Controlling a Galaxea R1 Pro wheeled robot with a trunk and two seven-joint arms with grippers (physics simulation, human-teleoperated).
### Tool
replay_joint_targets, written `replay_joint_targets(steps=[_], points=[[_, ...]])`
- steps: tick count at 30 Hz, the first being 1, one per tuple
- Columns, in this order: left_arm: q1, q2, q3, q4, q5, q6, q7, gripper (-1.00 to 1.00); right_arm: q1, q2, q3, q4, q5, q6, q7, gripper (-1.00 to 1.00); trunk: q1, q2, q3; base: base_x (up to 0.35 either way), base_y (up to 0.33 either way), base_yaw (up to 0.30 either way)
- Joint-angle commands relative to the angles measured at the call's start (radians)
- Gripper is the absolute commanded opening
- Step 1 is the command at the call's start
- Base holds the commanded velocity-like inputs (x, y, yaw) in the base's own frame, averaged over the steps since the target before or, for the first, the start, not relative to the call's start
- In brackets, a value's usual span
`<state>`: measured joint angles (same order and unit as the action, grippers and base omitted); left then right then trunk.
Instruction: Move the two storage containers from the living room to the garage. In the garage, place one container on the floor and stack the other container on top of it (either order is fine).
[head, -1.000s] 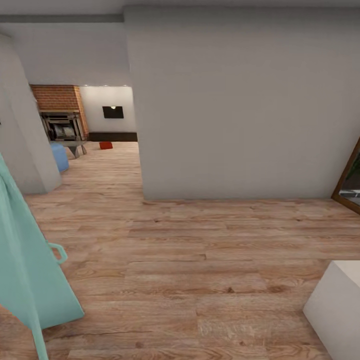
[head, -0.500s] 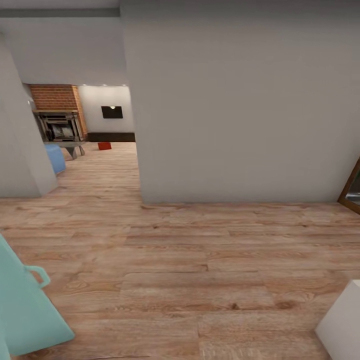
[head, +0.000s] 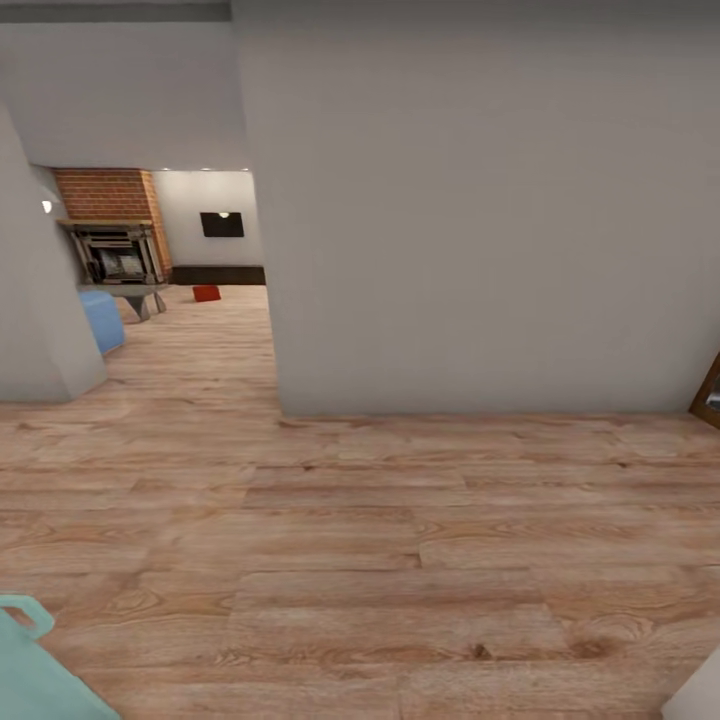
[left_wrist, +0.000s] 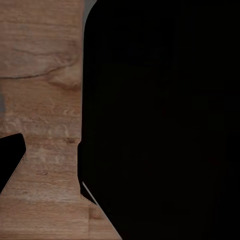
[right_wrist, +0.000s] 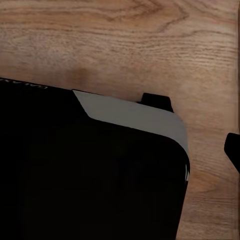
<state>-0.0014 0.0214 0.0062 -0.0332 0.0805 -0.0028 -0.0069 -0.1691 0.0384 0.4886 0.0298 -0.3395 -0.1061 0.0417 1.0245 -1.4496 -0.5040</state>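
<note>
View panned right, teal door (head: 35, 670) slid off; container (head: 207, 292) at 11 o'clock. Wall corner (head: 275, 400) clip risk. Grippers' state unclear.

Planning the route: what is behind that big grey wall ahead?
The wide pale grey wall hides everything behind it. Beyond its left edge lies one small orange-red bin on light wood flooring.

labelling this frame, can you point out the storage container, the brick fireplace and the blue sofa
storage container (head: 207, 293): head view, middle of its orange-red side, far down the room on the wood floor.
brick fireplace (head: 108, 194): head view, on the brick above the dark firebox.
blue sofa (head: 102, 318): head view, on its visible blue end.
</note>
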Motion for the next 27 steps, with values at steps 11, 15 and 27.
replay_joint_targets(steps=[11,15,27], points=[[0.0,0.0,0.0,-0.001,0.008,0.0,-0.001,1.0,-0.001,0.001,0.007,0.003,-0.01,-0.006,0.003,1.0,0.001,0.0,-0.001,0.322,0.0,0.0],[0.0,0.0,0.0,-0.001,0.008,0.0,-0.001,1.0,-0.001,0.001,0.007,0.003,-0.01,-0.006,0.0,1.0,0.001,0.0,-0.001,0.322,0.0,0.0],[0.0,0.0,0.0,-0.001,0.008,0.0,-0.001,1.0,-0.001,0.001,0.008,0.002,-0.009,-0.006,-0.002,1.0,0.001,0.0,-0.001,0.322,0.0,0.0]])
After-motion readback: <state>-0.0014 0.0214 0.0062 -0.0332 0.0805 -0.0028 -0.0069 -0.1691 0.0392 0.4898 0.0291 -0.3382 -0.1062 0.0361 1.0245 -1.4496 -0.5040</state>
